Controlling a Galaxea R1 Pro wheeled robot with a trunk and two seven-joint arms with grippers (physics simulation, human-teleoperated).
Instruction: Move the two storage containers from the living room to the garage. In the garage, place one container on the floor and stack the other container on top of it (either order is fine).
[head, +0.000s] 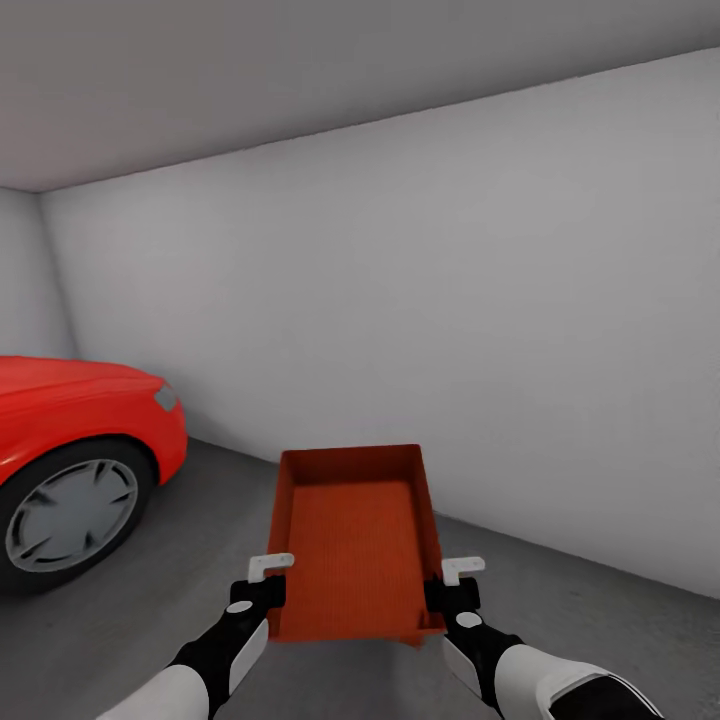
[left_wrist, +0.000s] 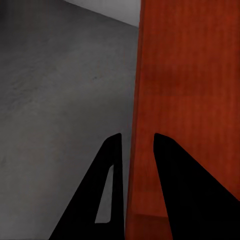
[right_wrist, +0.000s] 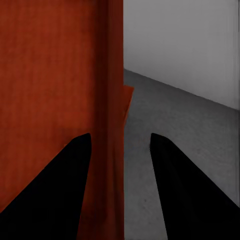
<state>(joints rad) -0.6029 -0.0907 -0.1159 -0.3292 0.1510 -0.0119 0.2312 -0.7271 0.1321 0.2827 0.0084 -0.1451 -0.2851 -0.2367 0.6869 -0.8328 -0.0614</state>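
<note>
**Head view: container carried into the garage**

Head view shows 2 grippers at 1 storage container (head: 352, 540), held above the floor (head: 200, 560). Left gripper (head: 262, 578) straddles its left wall, fingers (left_wrist: 107, 195) nearly closed on it; right gripper (head: 455, 580) straddles the right wall, fingers (right_wrist: 185, 190) wider. Beyond the container's left stands the red car (head: 70, 450); behind it, the grey wall (head: 450, 300).

Matt ribbed orange-red plastic storage container (head: 355, 535), rough matt concrete floor (head: 180, 560), glossy red car (head: 70, 410)
</note>
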